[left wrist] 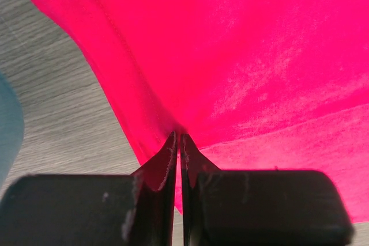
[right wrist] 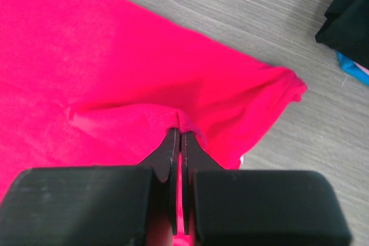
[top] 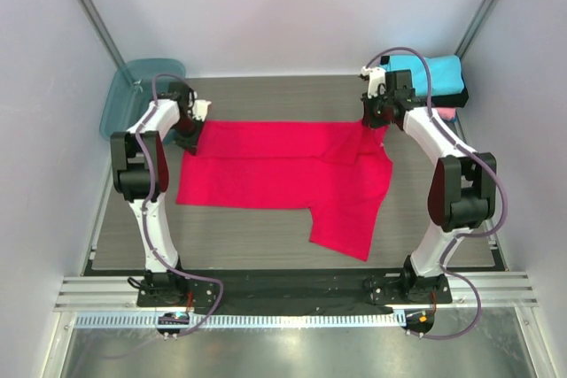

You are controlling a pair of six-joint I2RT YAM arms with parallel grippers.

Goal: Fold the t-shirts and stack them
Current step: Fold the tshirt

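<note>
My left gripper (left wrist: 180, 136) is pinching the red shirt (left wrist: 242, 56) at its edge, with the jaws closed on the cloth. My right gripper (right wrist: 179, 131) is clamping a raised fold of the same shirt. From above, the shirt is lying spread mid-table (top: 266, 250), with the left gripper at its 10 o'clock corner and the right at 2 o'clock. The cyan shirt (top: 425, 73), black shirt (top: 456, 96) and pink shirt (top: 446, 114) are sitting piled at the table's 1 o'clock corner, and the bin (top: 133, 95) at 10 o'clock.

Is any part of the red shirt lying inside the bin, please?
No, in the top view the red shirt lies spread on the table, apart from the bin in the far left corner.
</note>
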